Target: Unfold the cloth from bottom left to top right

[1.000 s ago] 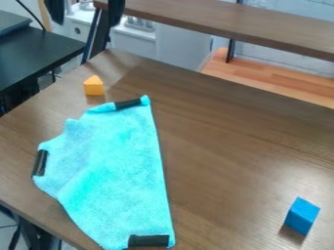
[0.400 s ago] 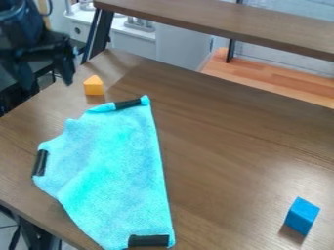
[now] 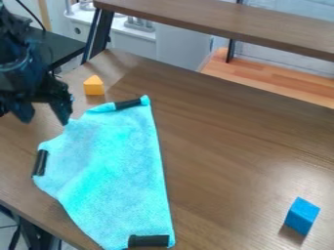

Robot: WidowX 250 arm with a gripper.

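Right now the black gripper [image 3: 46, 120] hangs at the upper left of the frame, fingers spread wide with nothing between them — one tip close by the cloth's upper-left edge. The turquoise cloth [image 3: 114, 166] lies on the brown table [image 3: 228, 146], left of centre down to the bottom, part-folded — black strips at three corners. A blue block [image 3: 302, 216] sits lower right.
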